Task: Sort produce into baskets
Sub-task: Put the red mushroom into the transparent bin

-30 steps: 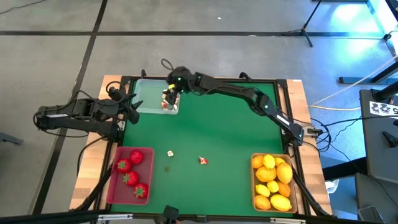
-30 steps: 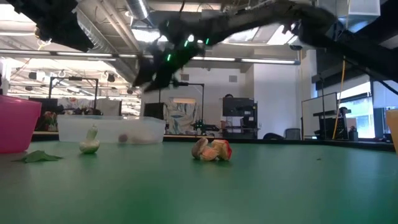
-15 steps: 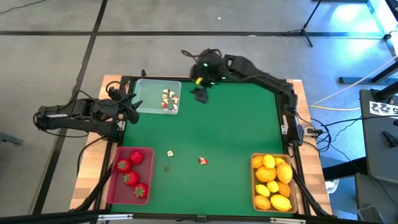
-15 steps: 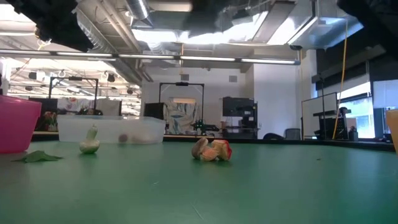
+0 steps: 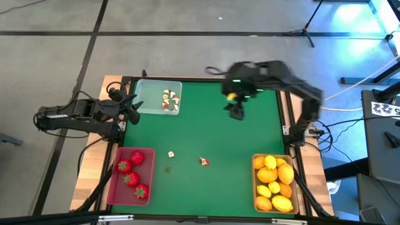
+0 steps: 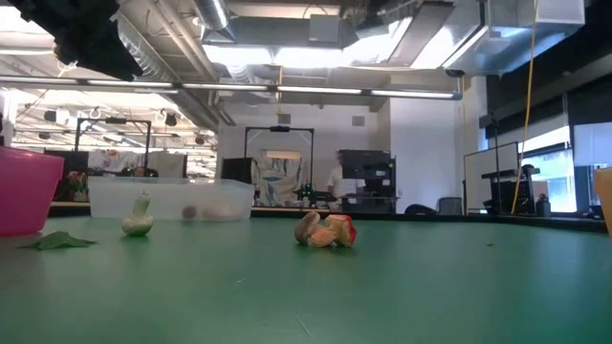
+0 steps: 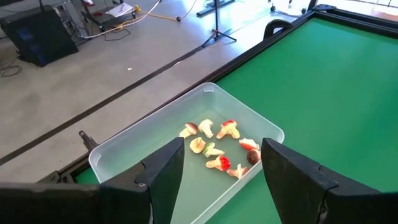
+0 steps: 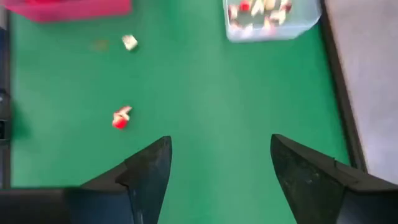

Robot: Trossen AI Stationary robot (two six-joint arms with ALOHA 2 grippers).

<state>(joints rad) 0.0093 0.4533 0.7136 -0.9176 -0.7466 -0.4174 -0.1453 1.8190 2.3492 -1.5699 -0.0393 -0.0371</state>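
Hovering above the green surface (image 5: pixel 206 131), the right gripper (image 5: pixel 235 111) is seen with fingers spread and nothing between them, presumably freed for the next pickup. Two white-and-red bits (image 8: pixel 121 117) lie ahead of those fingers, with the clear basket (image 8: pixel 273 22) beyond. A second earlier it was over that basket. The left gripper (image 7: pixel 221 168) waits, fingers spread, framing the clear basket.

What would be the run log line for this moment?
right gripper: open, empty, above mat | left gripper: open, beside clear tray | loose: a few pieces
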